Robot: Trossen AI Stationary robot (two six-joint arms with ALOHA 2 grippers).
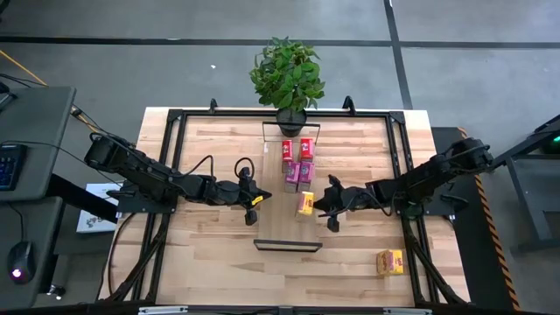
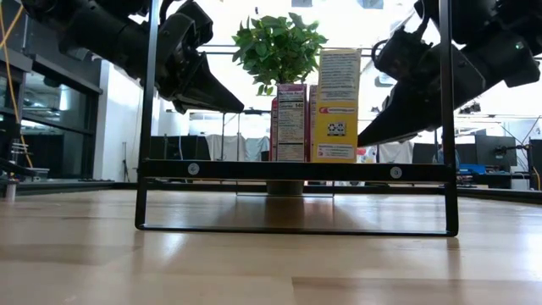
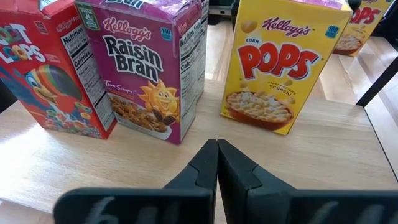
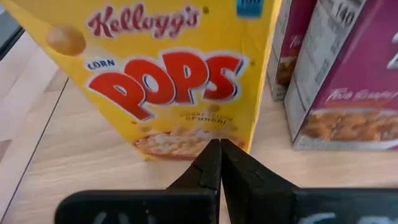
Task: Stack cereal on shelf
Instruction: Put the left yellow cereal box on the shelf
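The shelf is a narrow light-wood plank with black end frames, running from near to far at the table's middle. On it stand two red boxes, two pink boxes and one yellow box, all upright on their bottoms. A second yellow box lies on the table at the near right. My left gripper is shut and empty, left of the row, facing the pink box. My right gripper is shut, right of the yellow box. My right gripper's shut fingertips come slanting down from the table's right side at the lower part of the yellow box's printed front. I cannot tell whether they touch it. The box stands upright on the shelf.
A potted plant stands at the shelf's far end. A black frame runs around the tabletop. Bare wood lies left of the shelf and at the near left.
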